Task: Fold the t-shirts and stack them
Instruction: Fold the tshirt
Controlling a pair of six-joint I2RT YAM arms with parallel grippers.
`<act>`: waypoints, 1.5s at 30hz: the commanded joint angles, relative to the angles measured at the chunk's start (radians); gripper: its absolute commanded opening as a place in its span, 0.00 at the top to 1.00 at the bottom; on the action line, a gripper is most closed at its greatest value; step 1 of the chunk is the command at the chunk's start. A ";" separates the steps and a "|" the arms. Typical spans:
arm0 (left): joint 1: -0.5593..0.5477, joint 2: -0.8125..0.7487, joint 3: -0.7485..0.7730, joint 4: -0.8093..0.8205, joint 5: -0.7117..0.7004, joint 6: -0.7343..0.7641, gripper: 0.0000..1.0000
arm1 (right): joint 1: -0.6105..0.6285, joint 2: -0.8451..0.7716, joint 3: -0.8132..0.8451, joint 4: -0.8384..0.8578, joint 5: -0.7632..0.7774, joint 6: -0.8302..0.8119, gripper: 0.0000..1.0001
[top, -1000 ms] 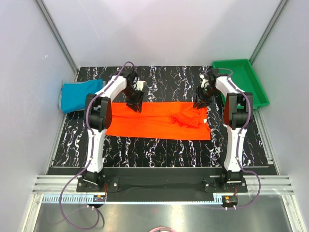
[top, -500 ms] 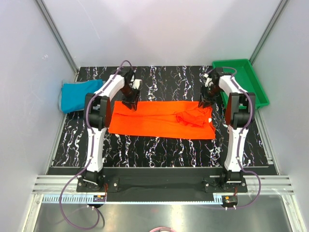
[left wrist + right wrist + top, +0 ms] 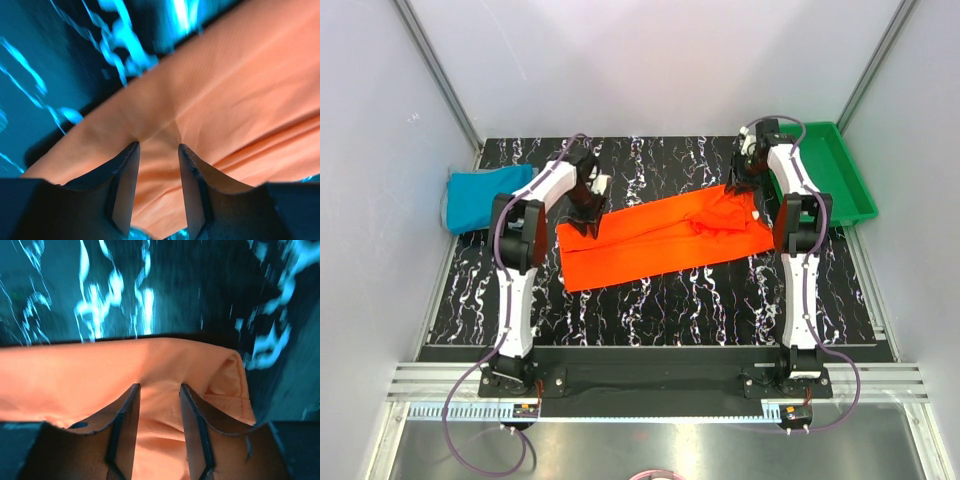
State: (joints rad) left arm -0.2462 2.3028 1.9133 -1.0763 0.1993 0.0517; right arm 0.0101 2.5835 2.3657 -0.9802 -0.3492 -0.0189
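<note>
On the black marbled table (image 3: 650, 310), both arms reach away from the near edge, wrists bent down. The left fingers (image 3: 125, 180) press on the orange shirt (image 3: 660, 235) at its nearer left end, and the right fingers (image 3: 125, 415) press on its farther right end. The shirt's long axis slants across the table. The teal shirt (image 3: 480, 197) lies at the far left edge.

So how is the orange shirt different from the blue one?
The orange shirt lies stretched out long and slanted across the middle of the table. The blue shirt lies folded flat at the table's left edge. The left tool and the right tool each press on the orange shirt, but nothing touches the blue shirt. Both shirts are soft, plain cloth.
</note>
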 commanded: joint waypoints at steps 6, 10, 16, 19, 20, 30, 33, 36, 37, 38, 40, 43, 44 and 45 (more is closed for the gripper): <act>-0.103 -0.259 -0.267 -0.027 -0.080 -0.006 0.56 | -0.004 0.133 0.233 0.086 -0.016 0.053 0.53; -0.191 -0.330 -0.269 0.003 -0.164 0.011 0.57 | 0.005 0.106 0.283 0.133 0.000 0.039 0.51; -0.199 -0.310 -0.047 0.007 -0.253 0.117 0.53 | 0.002 -0.127 0.199 0.117 0.018 0.024 0.49; -0.193 -0.252 0.045 0.007 -0.242 0.125 0.42 | -0.004 -0.293 0.026 0.094 -0.033 0.088 0.48; -0.191 -0.218 0.062 0.006 -0.221 0.122 0.41 | -0.004 -0.368 -0.074 0.087 -0.043 0.130 0.48; -0.165 -0.033 0.177 -0.002 -0.064 0.100 0.10 | -0.064 -0.678 -0.768 0.101 -0.298 0.352 0.45; -0.140 -0.003 0.182 -0.005 -0.046 0.096 0.11 | -0.102 -0.683 -0.878 0.132 -0.315 0.405 0.44; -0.114 0.010 0.174 -0.005 -0.055 0.102 0.12 | -0.148 -0.662 -0.904 0.129 -0.315 0.424 0.43; -0.111 0.014 0.171 -0.004 -0.066 0.102 0.12 | -0.154 -0.654 -0.910 0.127 -0.313 0.422 0.43; -0.107 0.012 0.162 -0.004 -0.067 0.105 0.13 | -0.160 -0.652 -0.918 0.127 -0.309 0.425 0.43; -0.093 0.006 0.152 -0.004 -0.080 0.108 0.13 | -0.176 -0.651 -0.942 0.130 -0.309 0.431 0.43; -0.068 -0.014 0.124 0.001 -0.100 0.112 0.13 | -0.197 -0.648 -0.964 0.138 -0.307 0.447 0.42; -0.061 -0.019 0.113 0.001 -0.104 0.115 0.13 | -0.200 -0.646 -0.965 0.140 -0.303 0.445 0.43; -0.041 -0.017 0.110 -0.007 -0.104 0.116 0.13 | -0.203 -0.645 -0.967 0.135 -0.297 0.444 0.42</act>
State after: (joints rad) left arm -0.3157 2.3367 2.0373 -1.0794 0.1074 0.1520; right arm -0.1848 1.9598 1.4055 -0.8539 -0.6231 0.4011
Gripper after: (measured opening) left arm 0.871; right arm 0.574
